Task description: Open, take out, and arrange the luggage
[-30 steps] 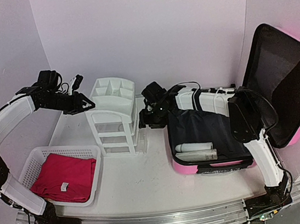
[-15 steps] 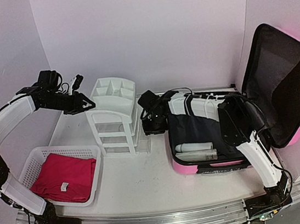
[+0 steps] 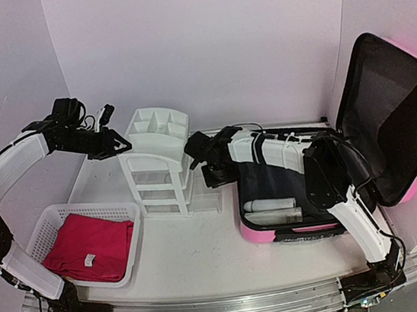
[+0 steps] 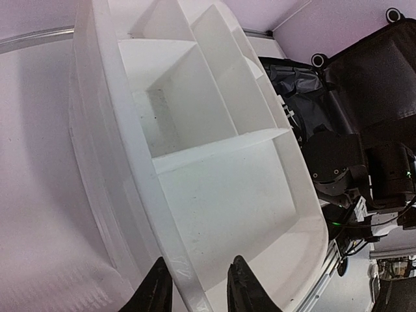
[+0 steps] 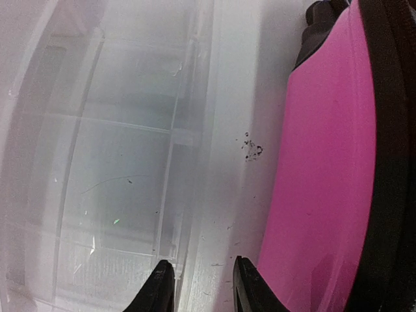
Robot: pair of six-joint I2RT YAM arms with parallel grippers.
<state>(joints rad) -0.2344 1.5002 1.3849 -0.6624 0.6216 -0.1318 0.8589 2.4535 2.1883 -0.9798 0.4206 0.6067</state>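
Note:
The pink luggage (image 3: pixel 280 233) lies open at the right, its black-lined lid (image 3: pixel 403 115) standing up against the wall. Dark cloth (image 3: pixel 273 180) and white bottles (image 3: pixel 273 209) lie inside it. My right gripper (image 3: pixel 193 152) hovers between the luggage and the white drawer organizer (image 3: pixel 157 143). In the right wrist view its fingers straddle the front edge of the organizer's clear drawer, with the pink shell (image 5: pixel 325 162) to its right. My left gripper (image 3: pixel 122 145) is at the organizer's top left corner. Its fingers are open (image 4: pixel 198 260) and straddle the organizer's rim (image 4: pixel 162 240).
A white mesh basket (image 3: pixel 55 218) with a folded red cloth (image 3: pixel 89 245) sits at the front left. White walls close in the table at the back and on both sides.
My right gripper has moved slightly right beside the organizer, its jaws narrowing. The left arm has not moved.

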